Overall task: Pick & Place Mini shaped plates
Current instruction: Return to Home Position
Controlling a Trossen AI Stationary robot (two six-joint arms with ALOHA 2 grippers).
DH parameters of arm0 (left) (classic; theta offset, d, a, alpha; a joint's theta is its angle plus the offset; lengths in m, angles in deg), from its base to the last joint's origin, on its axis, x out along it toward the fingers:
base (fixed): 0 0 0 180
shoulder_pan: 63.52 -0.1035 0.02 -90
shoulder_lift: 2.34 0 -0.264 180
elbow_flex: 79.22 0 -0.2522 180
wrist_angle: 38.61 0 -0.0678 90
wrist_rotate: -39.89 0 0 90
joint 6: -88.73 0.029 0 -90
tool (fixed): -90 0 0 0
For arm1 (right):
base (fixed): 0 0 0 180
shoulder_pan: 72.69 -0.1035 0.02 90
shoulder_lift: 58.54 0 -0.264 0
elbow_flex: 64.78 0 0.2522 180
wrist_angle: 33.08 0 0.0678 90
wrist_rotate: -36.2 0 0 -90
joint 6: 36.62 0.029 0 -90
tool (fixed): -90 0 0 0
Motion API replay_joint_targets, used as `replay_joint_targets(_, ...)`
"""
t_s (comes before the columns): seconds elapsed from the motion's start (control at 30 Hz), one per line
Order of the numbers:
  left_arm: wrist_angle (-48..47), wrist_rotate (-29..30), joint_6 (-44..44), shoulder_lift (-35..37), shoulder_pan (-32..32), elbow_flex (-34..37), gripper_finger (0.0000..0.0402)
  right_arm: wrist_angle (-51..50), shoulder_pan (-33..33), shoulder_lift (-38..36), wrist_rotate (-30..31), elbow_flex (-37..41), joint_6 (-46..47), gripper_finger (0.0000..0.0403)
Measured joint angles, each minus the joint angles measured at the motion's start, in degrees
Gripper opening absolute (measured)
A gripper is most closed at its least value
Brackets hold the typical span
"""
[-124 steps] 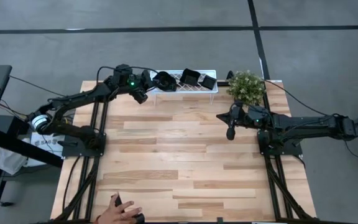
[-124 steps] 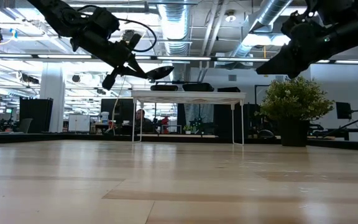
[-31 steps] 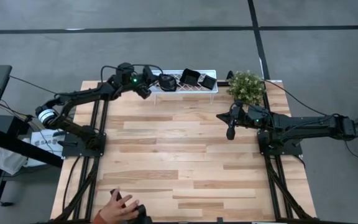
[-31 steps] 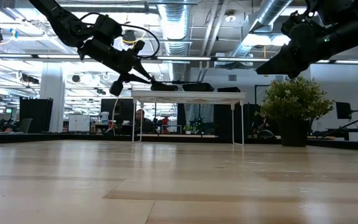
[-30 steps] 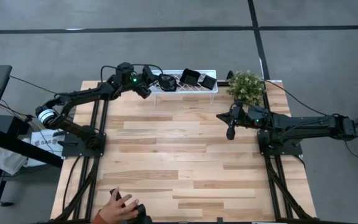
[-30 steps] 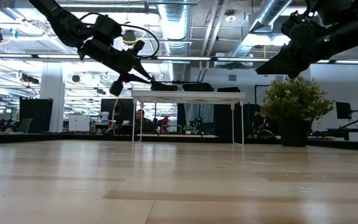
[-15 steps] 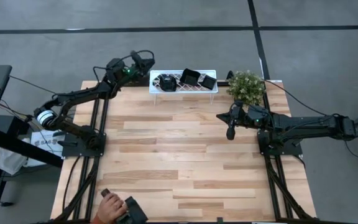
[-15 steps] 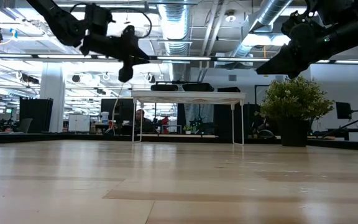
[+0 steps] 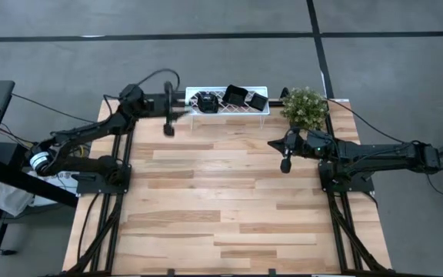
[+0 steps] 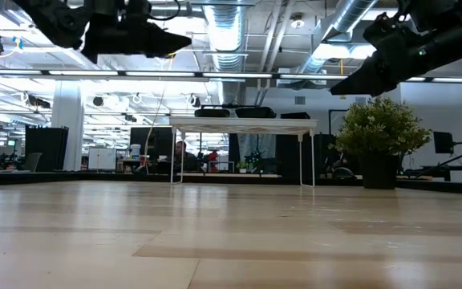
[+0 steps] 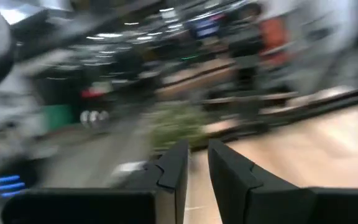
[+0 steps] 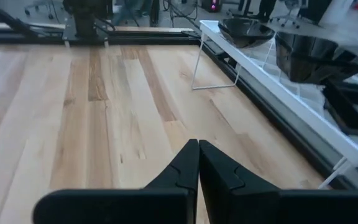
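Mini shaped plates, small glossy black dishes, occupy three spots on the white lattice wire rack at the back edge of the pale wooden plank table. A lobed one sits at the rack's left end, a squarish one in the middle, and a smaller one at the right end. How many dishes are stacked at each spot cannot be made out. No dish lies on the table top, so the placing appears finished. The rack stands on thin legs, which holds the dishes clear of the work surface and sorted by shape.

Beside the rack's left end, and apart from it, the left gripper hangs over the table with its fingers pointing out level. The left wrist view shows only a narrow gap between them and nothing in it. That clearance probably lets the arm fold towards its rest pose without brushing the rack.

On its own side the right gripper waits near the green potted plant, its fingers pressed together and empty.
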Motion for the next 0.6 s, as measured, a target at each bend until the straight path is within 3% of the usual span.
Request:
replay_joint_targets(0.1,0.19,-6.05,-6.45,1.03,2.70,3.52,0.0062,0.77,0.01,-0.61,0.00,0.01,-2.26,0.0006)
replay_joint_targets(0.3,0.15,-5.05,-19.64,7.87,12.57,12.55,0.0057,3.20,-0.01,-5.07,-0.05,0.01,-1.80,0.0006)
replay_joint_targets(0.4,0.25,1.80,-25.85,15.18,17.50,18.08,0.0057,2.19,-0.05,-8.83,-0.20,0.01,-1.77,0.0006)
replay_joint_targets(0.6,0.63,21.41,-30.65,31.99,27.61,29.12,0.0057,-1.99,-0.10,-16.16,-3.65,0.01,-2.06,0.0006)
